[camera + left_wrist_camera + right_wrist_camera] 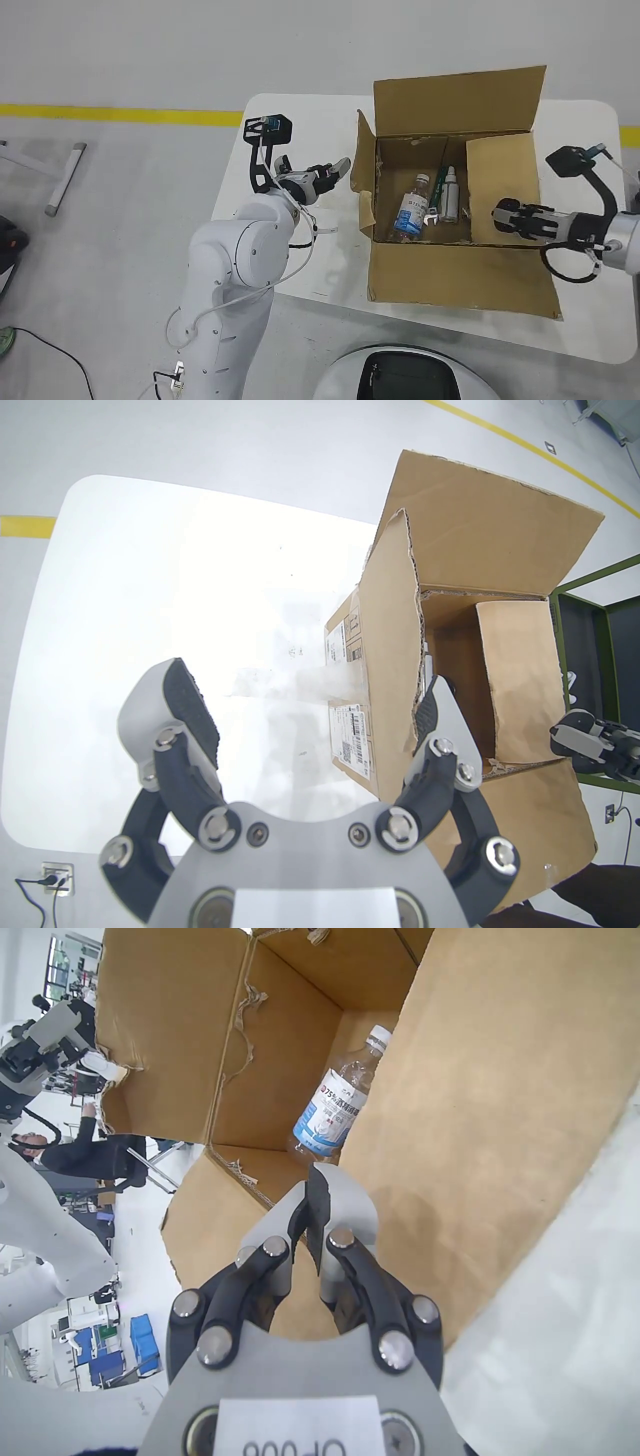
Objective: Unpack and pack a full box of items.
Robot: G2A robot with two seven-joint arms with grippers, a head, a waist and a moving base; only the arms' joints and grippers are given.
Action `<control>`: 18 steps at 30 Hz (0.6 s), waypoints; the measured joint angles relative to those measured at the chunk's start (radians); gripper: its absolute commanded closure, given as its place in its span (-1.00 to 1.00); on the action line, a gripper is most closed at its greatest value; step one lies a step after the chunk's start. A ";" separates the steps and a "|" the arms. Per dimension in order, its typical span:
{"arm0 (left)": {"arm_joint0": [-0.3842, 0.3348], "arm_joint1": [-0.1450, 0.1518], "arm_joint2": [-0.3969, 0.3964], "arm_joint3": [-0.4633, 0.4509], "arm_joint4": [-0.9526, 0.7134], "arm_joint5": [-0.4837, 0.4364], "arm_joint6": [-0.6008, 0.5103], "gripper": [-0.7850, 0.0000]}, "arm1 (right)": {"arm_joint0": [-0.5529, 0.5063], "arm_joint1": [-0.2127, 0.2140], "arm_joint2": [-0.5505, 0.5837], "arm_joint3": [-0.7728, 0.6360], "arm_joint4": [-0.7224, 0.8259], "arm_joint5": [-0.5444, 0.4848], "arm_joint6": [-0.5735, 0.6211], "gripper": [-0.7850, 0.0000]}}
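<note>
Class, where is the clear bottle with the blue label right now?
In the top view, the clear bottle lies inside the open cardboard box, nearer the left gripper side, beside a smaller white bottle.

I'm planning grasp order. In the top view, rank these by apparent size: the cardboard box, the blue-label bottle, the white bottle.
1. cardboard box, by far the largest
2. blue-label bottle
3. white bottle, clearly slimmer and slightly shorter; both bottles lie on the box floor

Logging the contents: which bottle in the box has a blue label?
The larger clear bottle, with a white cap. The slimmer white bottle beside it shows no blue label.
</note>
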 measured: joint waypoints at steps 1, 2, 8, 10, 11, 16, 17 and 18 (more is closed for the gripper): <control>0.000 0.000 0.000 0.000 0.000 0.000 0.000 -1.00 | 0.000 0.000 0.000 0.000 0.000 0.000 0.000 1.00; 0.000 0.000 0.000 0.000 0.000 0.000 0.000 -1.00 | 0.000 0.000 0.000 0.000 0.000 0.000 0.000 1.00; 0.001 0.000 0.000 0.000 0.000 0.000 0.001 -1.00 | -0.012 -0.004 0.012 -0.001 0.019 -0.016 -0.082 1.00; 0.019 0.000 -0.005 0.006 -0.015 -0.008 0.032 -1.00 | -0.020 -0.009 0.035 0.007 0.074 -0.032 -0.185 1.00; 0.028 0.000 -0.009 0.010 -0.021 -0.013 0.051 -0.64 | -0.023 -0.011 0.046 0.012 0.099 -0.035 -0.226 1.00; 0.048 0.002 -0.029 0.042 -0.017 -0.005 0.123 1.00 | -0.013 -0.023 0.087 0.081 0.228 -0.019 -0.439 1.00; 0.050 0.002 -0.029 0.050 -0.016 -0.004 0.132 1.00 | -0.005 -0.025 0.089 0.101 0.240 -0.004 -0.478 1.00; 0.051 0.001 -0.028 0.058 -0.016 -0.005 0.141 1.00 | 0.004 -0.026 0.088 0.120 0.251 0.014 -0.515 1.00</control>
